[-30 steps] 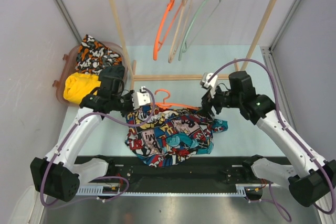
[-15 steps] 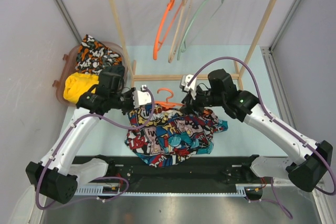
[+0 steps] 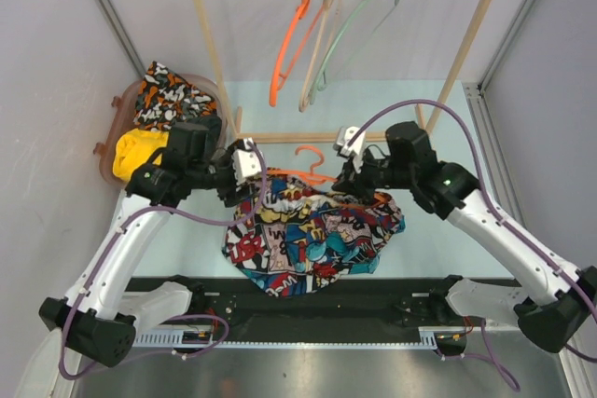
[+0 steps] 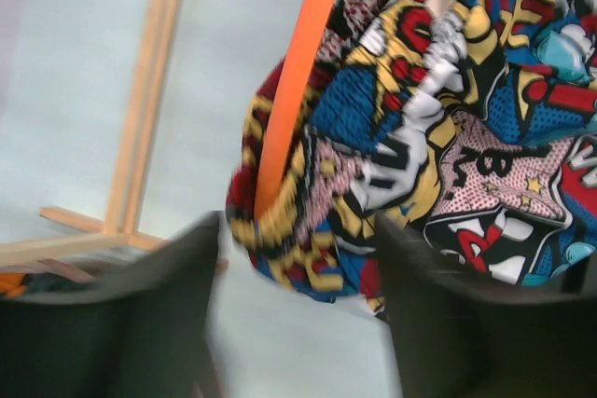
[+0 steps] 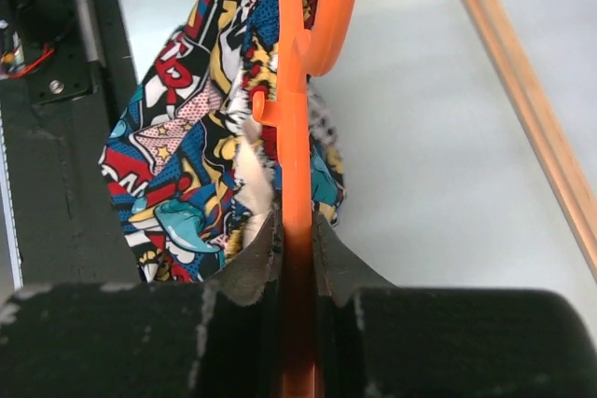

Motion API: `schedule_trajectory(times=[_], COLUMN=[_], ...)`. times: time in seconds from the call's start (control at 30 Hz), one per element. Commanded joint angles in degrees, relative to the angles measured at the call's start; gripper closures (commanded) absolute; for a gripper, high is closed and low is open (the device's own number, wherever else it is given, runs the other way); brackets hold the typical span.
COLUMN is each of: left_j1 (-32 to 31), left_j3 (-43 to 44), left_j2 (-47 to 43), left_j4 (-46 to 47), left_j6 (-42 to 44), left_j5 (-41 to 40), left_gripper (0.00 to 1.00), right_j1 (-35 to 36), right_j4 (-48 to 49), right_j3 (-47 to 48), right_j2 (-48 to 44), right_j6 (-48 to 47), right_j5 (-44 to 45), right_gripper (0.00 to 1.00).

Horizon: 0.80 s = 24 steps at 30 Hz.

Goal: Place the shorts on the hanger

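Right hand (image 5: 297, 253) is closed tight on the hanger (image 5: 297, 128), fingers (image 5: 244, 272) pressed to both sides of the thin orange rod. In its wrist view the rod runs straight up out of the grip w/ the curled hook at the top. Left hand (image 4: 298, 314) is open: its two dark fingers (image 4: 121, 323) stand well apart w/ nothing pinched. A gathered corner of the shorts (image 4: 448, 128) hangs in the gap btwn them, and the rod slants down into that bunched cloth. From above, the hanger sits btwn the two hands over the middle of the counter (image 3: 424, 249), hook toward the far side. The shorts are bunched along its rod and hang toward the near edge, w/ the lower cloth overlapping the black rail (image 3: 373, 300). Can't tell if the cloth touches the counter. Behind stands a wooden rack (image 3: 210, 53) w/ three hangers on its bar: an orange one (image 3: 287, 44), a beige one (image 3: 315, 58) & a pale green one (image 3: 359, 30). At far left a basket (image 3: 104, 137) holds an orange-black-white patterned garment (image 3: 168, 95) & a yellow garment (image 3: 140, 154), well apart from the shorts.
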Motion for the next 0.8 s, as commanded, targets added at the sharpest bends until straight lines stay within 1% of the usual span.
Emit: schedule_trajectory(times=[0.0, 0.07, 0.1, 0.13, 0.17, 0.23, 0.27, 0.33, 0.37, 0.4, 0.47, 0.5, 0.53, 0.63, 0.67, 0.7, 0.77], left_j1=[-0.38, -0.29, -0.38, -0.38, -0.38, -0.38, -0.38, -0.29, -0.38, -0.38, -0.38, -0.29, -0.29, -0.29, -0.38, -0.38, -0.38], left_j3=[7.35, 8.15, 8.68, 8.77, 8.77, 8.86, 8.77, 8.33, 8.07, 7.72, 7.28, 6.84, 6.84, 6.31, 6.13, 5.78, 5.26], left_j2=[-1.69, -1.87, -1.87, -2.04, -2.22, -2.22, -2.39, -2.57, -2.66, -2.74, -3.27, -3.27, -3.45, -3.97, -4.15, -4.59, -5.03], left_j4=[4.14, 6.51, 7.21, 8.09, 9.23, 9.85, 10.64, 10.91, 11.43, 11.61, 12.49, 13.01, 13.63, 14.51, 14.69, 14.78, 14.95], left_j6=[-9.24, -12.84, -13.73, -14.78, -16.27, -17.16, -18.12, -18.31, -18.74, -18.92, -19.44, -19.88, -20.15, -20.94, -20.94, -20.94, -20.68], left_j5=[6.71, 7.15, 7.42, 7.42, 7.42, 7.68, 7.51, 7.51, 7.25, 7.24, 6.98, 6.89, 6.81, 6.72, 6.72, 6.37, 5.75], left_gripper=[0.17, 0.08, 0.01, 0.00, 0.00, 0.00, 0.00, 0.00, 0.00, 0.00, 0.00, 0.00, 0.00, 0.00, 0.00, 0.00, 0.00], right_j1=[-5.54, -10.54, -12.39, -14.32, -18.61, -22.76, -26.61, -30.85, -35.13, -37.26, -41.91, -45.94, -48.07, -53.00, -53.45, -53.72, -53.81], right_j4=[-4.47, -7.81, -8.78, -9.74, -11.58, -14.39, -15.37, -18.17, -18.89, -19.33, -19.51, -19.34, -18.12, -14.87, -14.16, -13.28, -9.94], right_j3=[2.85, 2.94, 2.94, 2.94, 3.11, 3.38, 4.07, 5.13, 6.18, 6.89, 9.51, 10.66, 11.89, 18.48, 20.32, 23.82, 26.22], right_j2=[-5.81, -7.92, -8.62, -9.93, -10.55, -11.61, -12.31, -12.58, -12.23, -11.97, -9.87, -8.99, -7.76, -3.19, -2.22, 0.05, 1.47], right_j6=[2.95, 3.13, 3.13, 3.21, 3.04, 2.08, 1.81, 1.02, 1.19, 1.28, 3.56, 4.70, 8.71, 15.67, 20.05, 21.22, 27.08], right_j5=[2.24, 1.45, 0.31, -0.14, -0.66, -1.90, -2.33, -4.61, -5.32, -6.89, -8.57, -11.28, -12.43, -16.04, -16.31, -15.18, -13.60], right_gripper=[1.00, 1.00, 1.00, 1.00, 1.00, 1.00, 1.00, 1.00, 1.00, 1.00, 1.00, 1.00, 1.00, 1.00, 1.00, 1.00, 1.00])
